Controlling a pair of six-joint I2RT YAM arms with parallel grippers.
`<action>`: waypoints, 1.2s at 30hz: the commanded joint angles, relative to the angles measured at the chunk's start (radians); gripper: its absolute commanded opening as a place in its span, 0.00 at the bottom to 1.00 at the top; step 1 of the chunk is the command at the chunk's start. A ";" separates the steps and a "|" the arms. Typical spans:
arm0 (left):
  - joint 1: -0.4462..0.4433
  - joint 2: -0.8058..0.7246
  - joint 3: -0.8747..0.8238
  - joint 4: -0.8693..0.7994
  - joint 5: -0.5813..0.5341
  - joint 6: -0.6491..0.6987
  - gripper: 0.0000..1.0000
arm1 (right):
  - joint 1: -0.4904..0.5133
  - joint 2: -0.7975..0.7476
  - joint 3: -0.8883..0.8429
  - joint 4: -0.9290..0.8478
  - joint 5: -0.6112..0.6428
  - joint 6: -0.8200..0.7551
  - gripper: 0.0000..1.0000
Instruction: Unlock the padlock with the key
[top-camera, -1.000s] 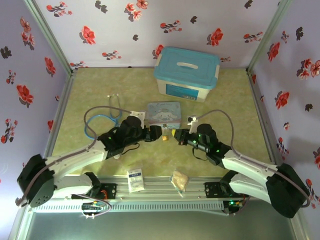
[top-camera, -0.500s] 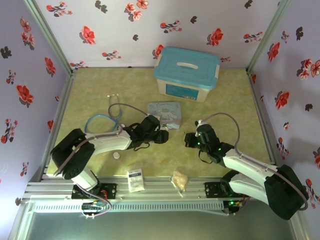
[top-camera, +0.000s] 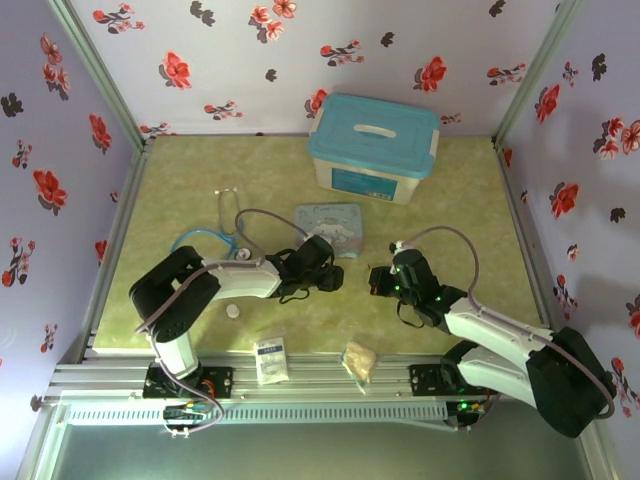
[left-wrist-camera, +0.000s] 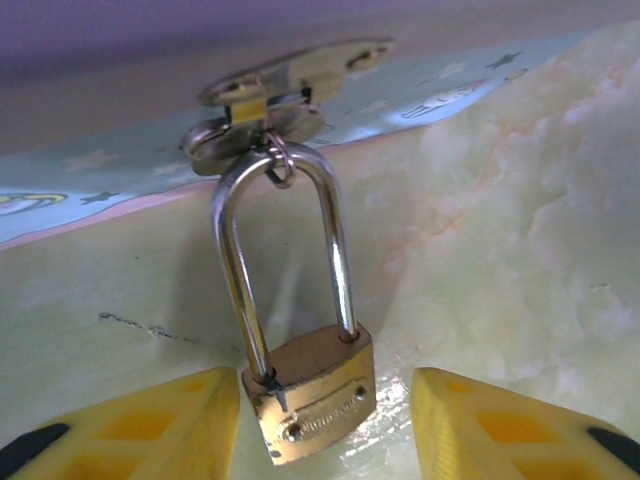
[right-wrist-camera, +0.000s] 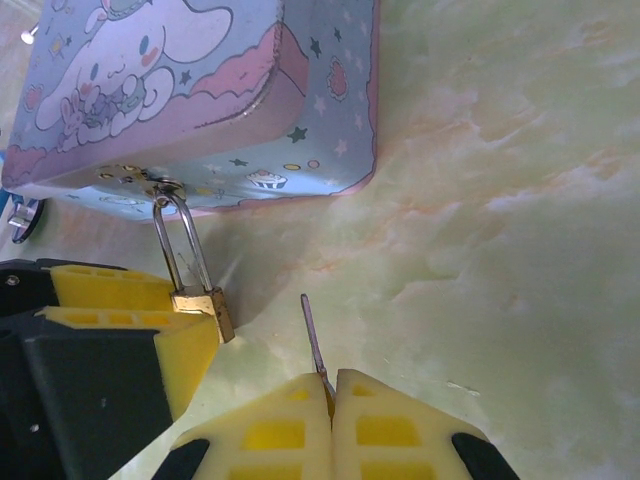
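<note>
Top view: the left tool (top-camera: 334, 278) and the right tool (top-camera: 374, 283) face each other low over the desk (top-camera: 470, 190), just in front of the pale blue tin (top-camera: 330, 217); a lidded storage box (top-camera: 373, 145) stands behind the tin, well apart from the work; a stethoscope (top-camera: 215, 235) lies to the left; a white disc (top-camera: 233, 311), a flat packet (top-camera: 270, 358) and a wrapped snack (top-camera: 359, 360) sit near the near edge; none of these lies between the two tools.

Left wrist view: the padlock (left-wrist-camera: 312, 395) hangs by its shackle (left-wrist-camera: 285, 240) from a small ring on the tin's hasp (left-wrist-camera: 290, 85), with its brass body tilted low against the desk; both legs of the shackle sit in the body, so it looks locked; the left tool's jaws stand open on either side of the body, one finger just beside it and the other with a clear gap, so nothing is gripped; the keyhole cannot be made out.

Right wrist view: the right tool (right-wrist-camera: 333, 405) is closed on the key (right-wrist-camera: 313, 340), whose thin blade sticks out between the pads towards the tin, near the padlock but apart from it.

By my reading the key is in hand and the lock is framed but not steadied; clamping the body, finding the keyhole, inserting, turning and freeing the shackle are all left; the left tool's yellow fingers (right-wrist-camera: 120, 300) crowd the body, and the tin's edge leaves little room, so lining up the blade looks awkward.
</note>
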 joint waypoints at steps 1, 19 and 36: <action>-0.006 0.023 0.007 0.038 -0.036 0.016 0.45 | -0.004 -0.009 -0.028 0.022 0.017 -0.007 0.00; -0.023 0.023 -0.067 0.219 -0.036 -0.080 0.28 | -0.005 -0.014 -0.087 0.092 0.017 0.043 0.00; -0.027 -0.021 -0.202 0.458 -0.060 -0.320 0.00 | -0.059 0.239 -0.130 0.483 -0.366 0.194 0.00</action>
